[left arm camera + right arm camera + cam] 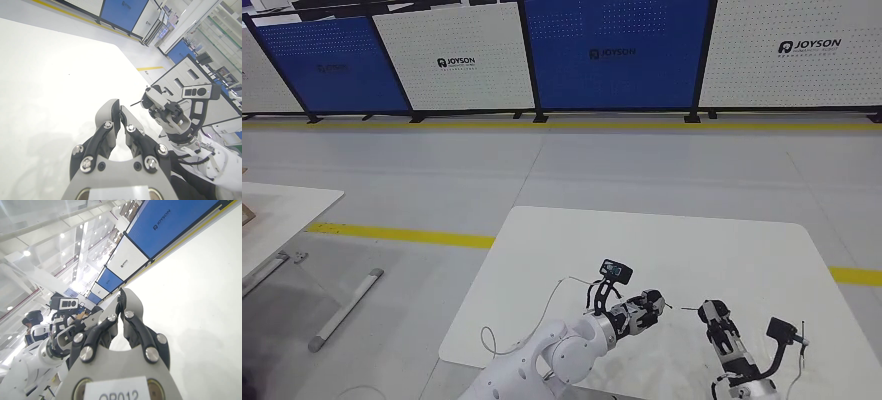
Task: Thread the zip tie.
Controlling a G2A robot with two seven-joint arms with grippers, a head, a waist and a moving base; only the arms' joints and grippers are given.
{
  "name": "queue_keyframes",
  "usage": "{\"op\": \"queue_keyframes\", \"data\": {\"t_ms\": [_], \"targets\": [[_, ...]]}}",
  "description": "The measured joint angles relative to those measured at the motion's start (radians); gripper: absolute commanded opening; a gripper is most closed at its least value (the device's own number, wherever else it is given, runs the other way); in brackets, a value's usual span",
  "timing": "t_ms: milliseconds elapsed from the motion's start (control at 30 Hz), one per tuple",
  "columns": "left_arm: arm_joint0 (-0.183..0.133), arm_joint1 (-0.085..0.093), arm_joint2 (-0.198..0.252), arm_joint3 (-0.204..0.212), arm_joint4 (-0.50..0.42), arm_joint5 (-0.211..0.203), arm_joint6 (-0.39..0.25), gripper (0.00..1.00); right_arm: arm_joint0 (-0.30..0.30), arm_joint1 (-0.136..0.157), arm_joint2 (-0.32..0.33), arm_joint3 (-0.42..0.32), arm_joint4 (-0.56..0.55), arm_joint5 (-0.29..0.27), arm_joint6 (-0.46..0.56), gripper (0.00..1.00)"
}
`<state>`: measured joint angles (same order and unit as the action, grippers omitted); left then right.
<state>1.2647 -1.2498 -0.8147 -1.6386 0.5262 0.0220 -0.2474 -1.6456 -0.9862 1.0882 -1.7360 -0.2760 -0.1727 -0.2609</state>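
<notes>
1. Looking down from the top view, we see both arms low over the near part of the white table (662, 235). The left gripper (650, 308) and the right gripper (708, 314) face each other, near but apart.
2. In the left wrist view, the right gripper (145, 96) has its fingers pressed together on the black zip tie (135, 103). A thin, pointed length of the tie sticks out of it toward the left gripper.
3. That pointed end stops just beside the left gripper's fingertips and is not touching them.
4. The left gripper (120, 110) is closed, with its ribbed pads brought flat together. A small dark bit sits between the pads; it may be part of the zip tie, but it is too small for us to tell.
5. In the right wrist view, the right gripper (121, 295) is likewise clamped tight, and a short dark tip pokes out just past its fingertips.
6. Behind the table stands a row of blue and white panels (612, 50) along a yellow floor line (402, 235).
</notes>
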Motion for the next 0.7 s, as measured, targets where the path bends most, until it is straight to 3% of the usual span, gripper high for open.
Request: {"op": "queue_keyframes", "data": {"t_ms": [500, 700], "targets": [[0.000, 0.000, 0.000, 0.000, 0.000, 0.000, 0.000, 0.00, 0.003, -0.014, 0.004, 0.015, 0.034, -0.025, 0.036, 0.00], [0.000, 0.000, 0.000, 0.000, 0.000, 0.000, 0.000, 0.00, -0.004, -0.022, 0.031, 0.014, 0.078, -0.062, 0.049, 0.00]]}}
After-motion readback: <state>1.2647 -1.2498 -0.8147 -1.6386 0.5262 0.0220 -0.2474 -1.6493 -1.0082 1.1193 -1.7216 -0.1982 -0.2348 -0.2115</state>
